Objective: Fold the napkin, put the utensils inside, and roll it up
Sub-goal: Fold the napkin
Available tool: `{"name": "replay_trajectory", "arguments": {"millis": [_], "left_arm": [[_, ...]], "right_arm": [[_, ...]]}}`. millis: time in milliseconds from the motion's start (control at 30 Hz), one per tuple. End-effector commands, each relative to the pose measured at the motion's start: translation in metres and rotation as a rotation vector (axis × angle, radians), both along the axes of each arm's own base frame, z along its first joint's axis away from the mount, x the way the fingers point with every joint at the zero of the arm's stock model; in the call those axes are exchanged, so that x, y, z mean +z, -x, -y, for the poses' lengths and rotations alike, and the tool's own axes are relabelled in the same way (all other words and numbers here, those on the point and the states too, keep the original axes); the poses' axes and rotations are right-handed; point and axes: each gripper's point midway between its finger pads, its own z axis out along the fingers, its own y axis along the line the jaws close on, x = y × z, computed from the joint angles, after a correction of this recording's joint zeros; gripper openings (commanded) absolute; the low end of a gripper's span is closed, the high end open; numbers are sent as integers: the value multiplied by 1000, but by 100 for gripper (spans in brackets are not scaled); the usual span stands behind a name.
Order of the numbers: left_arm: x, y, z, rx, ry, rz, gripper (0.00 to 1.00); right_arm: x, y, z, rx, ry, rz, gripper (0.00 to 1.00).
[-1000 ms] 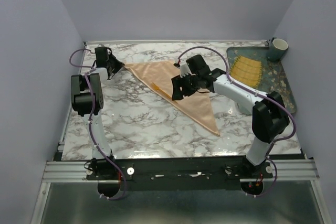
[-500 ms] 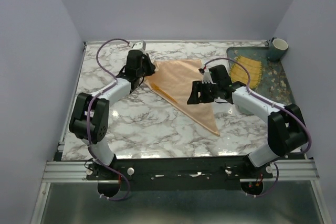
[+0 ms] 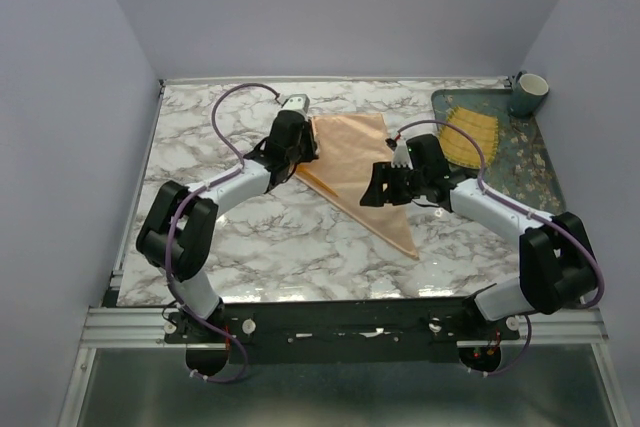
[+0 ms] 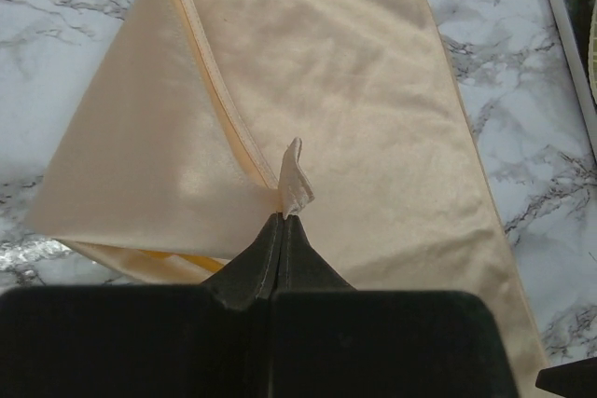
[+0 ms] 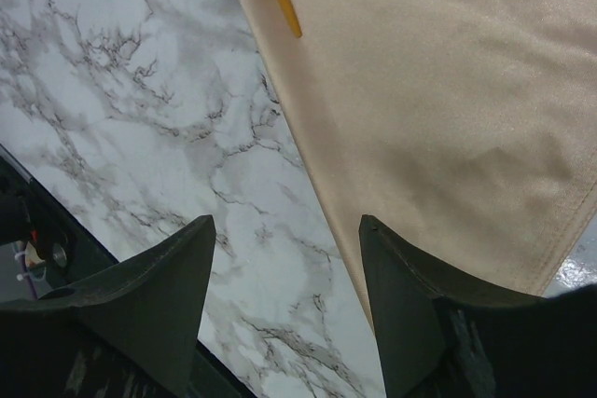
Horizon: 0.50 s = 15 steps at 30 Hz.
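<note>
- Napkin [image 3: 355, 162] position?
- Peach cloth lying on the marble table [image 3: 250, 237], middle of the top toward the far edge, tapering to a point at the near right. Left part is doubled over itself, hemmed edge on top.
- Left gripper [image 4: 283, 221]?
- Pinched tight on a corner of the napkin, with a small tuft of cloth sticking up past the fingertips. It sits on the napkin's left side.
- Right gripper [image 5: 287, 230]?
- Spread wide, holding nothing. One finger is over marble, the other over cloth, and the napkin's edge runs between them. Contact with the cloth: none.
- Rest?
- Tray [image 3: 530, 167] at the far right, apart from the napkin. Yellow checked cloth [image 3: 470, 137] on it, cup [image 3: 529, 93] at its far corner.
</note>
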Motion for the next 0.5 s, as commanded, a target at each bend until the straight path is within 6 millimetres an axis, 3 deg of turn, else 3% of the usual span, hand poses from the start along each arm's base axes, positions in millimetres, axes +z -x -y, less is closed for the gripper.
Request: {"name": "replay_trajectory", "arguments": {"millis": [0, 133, 233, 467], "left_arm": [[-2, 9, 15, 48, -40, -5, 0], [-19, 17, 27, 70, -70, -59, 0], [-21, 20, 41, 53, -80, -65, 0], [-26, 24, 44, 58, -110, -59, 0]], "right_arm": [[6, 0, 0, -7, -31, 26, 72], [5, 1, 2, -12, -31, 22, 72], [1, 1, 4, -29, -26, 11, 72], [-16, -3, 12, -104, -14, -62, 72]]}}
